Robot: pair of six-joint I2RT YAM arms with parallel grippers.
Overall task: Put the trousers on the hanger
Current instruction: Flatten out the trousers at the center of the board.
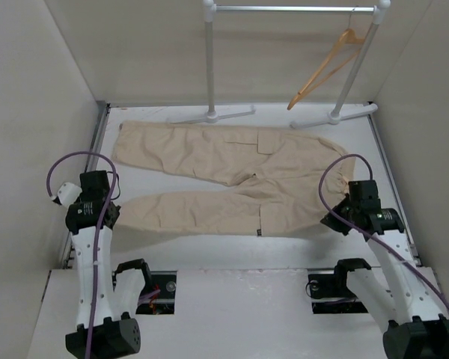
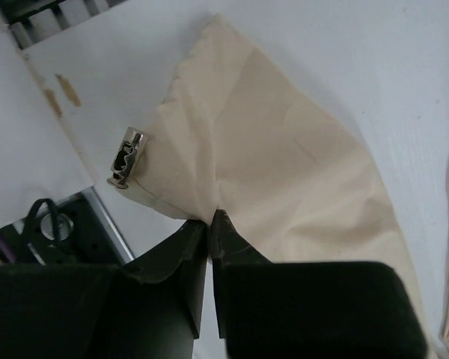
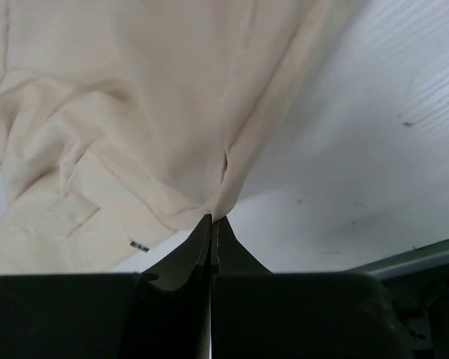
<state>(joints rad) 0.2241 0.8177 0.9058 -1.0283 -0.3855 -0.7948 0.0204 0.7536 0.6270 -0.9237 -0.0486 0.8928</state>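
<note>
Though the nipped fold is hidden, left hand [image 2: 211,217] and right hand [image 3: 212,221] clamp trousers [image 1: 232,161].

the trousers [image 1: 224,176] were soft, matt beige cloth, creased in places, with a small glossy metal toggle [image 2: 125,157] by one edge. the hanger [image 1: 325,67] looked like smooth pale-orange wood with a thin metal hook [image 1: 352,20], and the table [image 3: 374,149] was matt white with fine ridges.

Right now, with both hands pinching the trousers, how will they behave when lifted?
Probably floppy: the trousers crease and tent at the right hand. Pinched only at a leg end by the left hand and near the waist, the middle will likely sag.
</note>
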